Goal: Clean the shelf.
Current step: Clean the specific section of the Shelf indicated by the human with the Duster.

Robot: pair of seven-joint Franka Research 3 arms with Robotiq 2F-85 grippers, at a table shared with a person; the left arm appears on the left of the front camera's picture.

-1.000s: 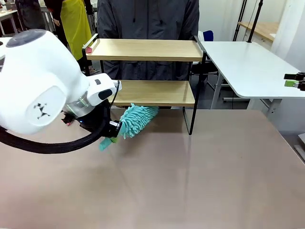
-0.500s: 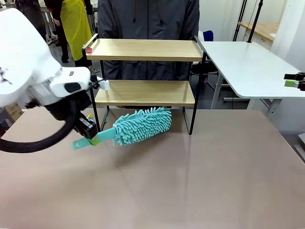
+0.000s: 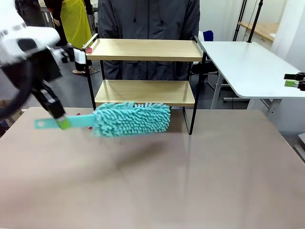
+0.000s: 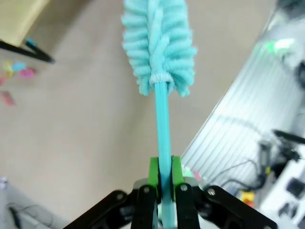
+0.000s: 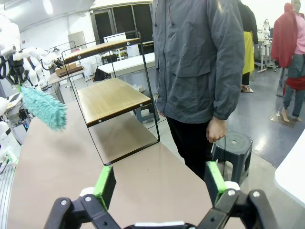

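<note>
The shelf [image 3: 145, 49] stands at the table's far edge, two light wooden boards in a thin black frame. My left gripper [image 3: 62, 123] is shut on the handle of a teal fluffy duster [image 3: 131, 118]. The duster lies level above the table, its head in front of the shelf's legs, just below the lower board [image 3: 145, 92]. In the left wrist view the green pads [image 4: 153, 172] clamp the duster's handle [image 4: 163, 124], with the duster's head [image 4: 159, 43] beyond. My right gripper [image 5: 159, 186] stands open and holds nothing, off to the shelf's [image 5: 112, 98] right side, and also shows at the front view's right edge [image 3: 291, 79].
A person in a grey jacket [image 3: 147, 19] stands right behind the shelf, one hand [image 5: 217, 130] hanging at the side. A white table [image 3: 248, 67] stands at the back right. The brown tabletop [image 3: 181, 176] stretches wide in front of the shelf.
My left arm has swung left and upward, drawing the duster out from under the lower board. The duster has turned from slanted to level. The right gripper has not moved.
</note>
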